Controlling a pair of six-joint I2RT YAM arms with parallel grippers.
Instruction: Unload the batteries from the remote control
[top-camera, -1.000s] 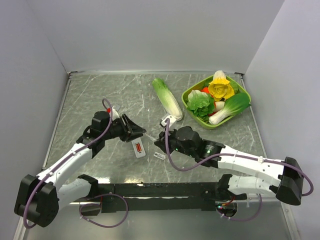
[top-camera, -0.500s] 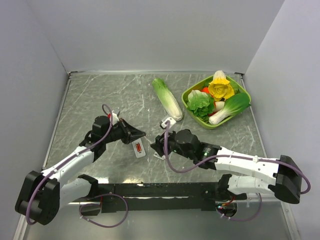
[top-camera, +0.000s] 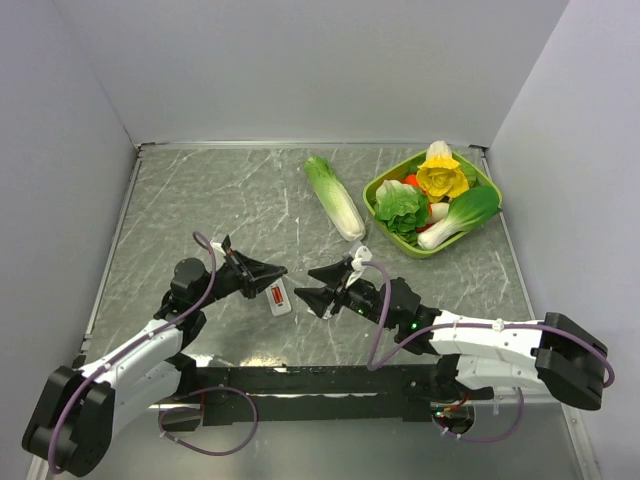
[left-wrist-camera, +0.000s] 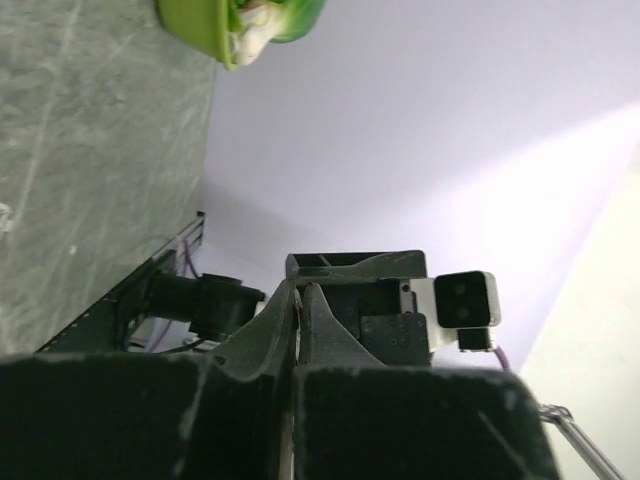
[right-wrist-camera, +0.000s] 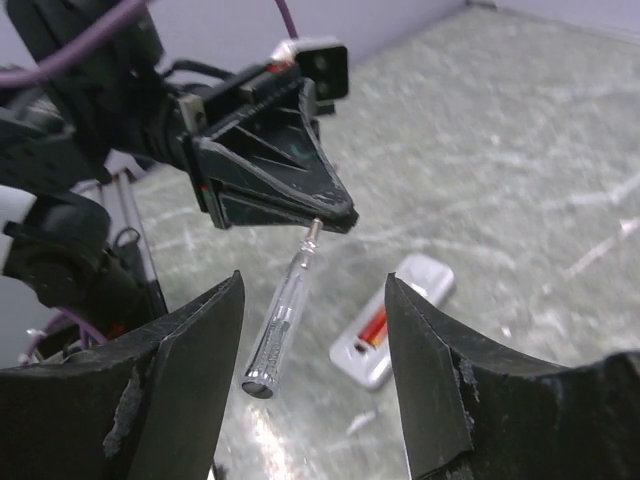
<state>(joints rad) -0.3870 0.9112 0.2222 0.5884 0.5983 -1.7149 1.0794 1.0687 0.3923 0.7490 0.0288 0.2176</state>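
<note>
Right wrist view: nearest you, the right jaws stand spread, one finger on either side of a thin rod, with no contact showing. That rod hangs tilted in the air, pinched only at its top tip by the clenched left jaws. This is your weak spot: so slight a hold on a smooth cylinder can let it pivot or slip, and it would drop to the surface (right-wrist-camera: 520, 150) and roll away. Brush it with a right finger while moving and you cause just that. Beyond lies the remote (right-wrist-camera: 392, 322), recess up, red mark showing; a falling rod may knock it askew. Farther off, the cabbage (top-camera: 335, 197) and bowl (top-camera: 370, 195) lie close together, out of this view.
</note>
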